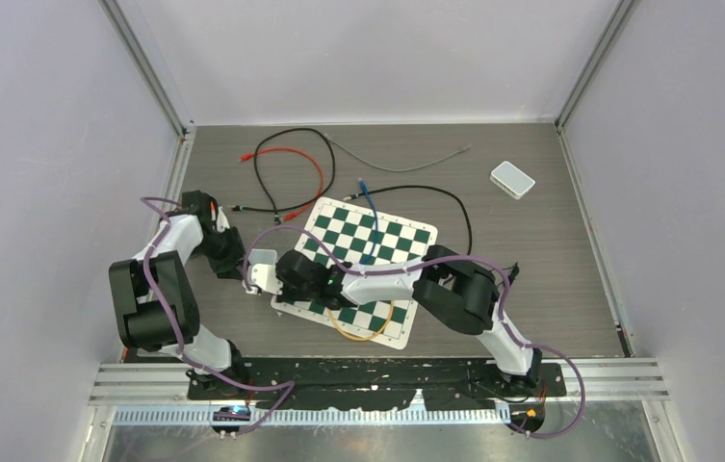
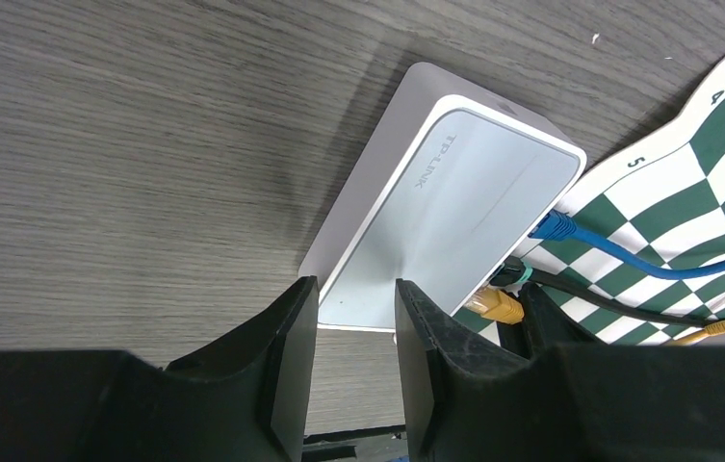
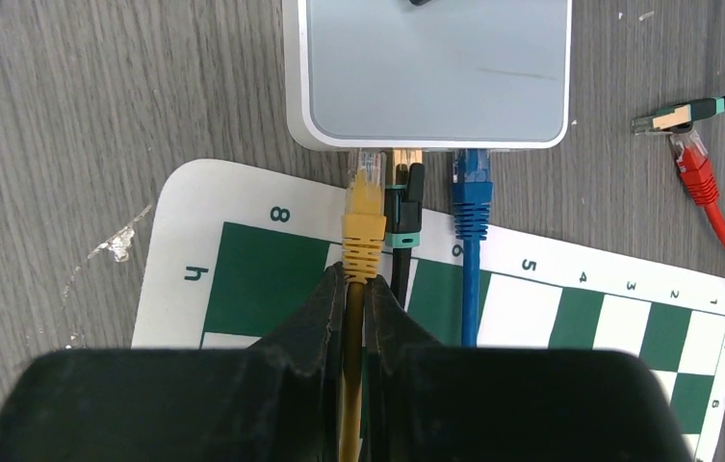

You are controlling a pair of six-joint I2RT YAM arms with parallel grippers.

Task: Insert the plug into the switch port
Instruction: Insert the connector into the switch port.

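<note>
Toward the left edge of the grey wood-grain tabletop [image 1: 531, 250], the left gripper [image 2: 355, 289] has its fingers set narrowly on either side of the white rectangular plastic network switch [image 2: 454, 192]. The switch's end is in the gap but not yet clamped; clamping it is useful because so light a box would likely slide under a push. The yellow network plug [image 3: 364, 207] has its clear tip at the mouth of an end port, beside a black plug [image 3: 403, 207] and a blue plug [image 3: 470, 197], though whether it has latched cannot be told. The right gripper [image 3: 356, 279] is pinched tight on the yellow cable [image 3: 353, 375] just behind the plug's boot; this seems a sound hold, since the plug is probably stiff and light with a brittle latch, while the cable farther back would buckle.
</note>
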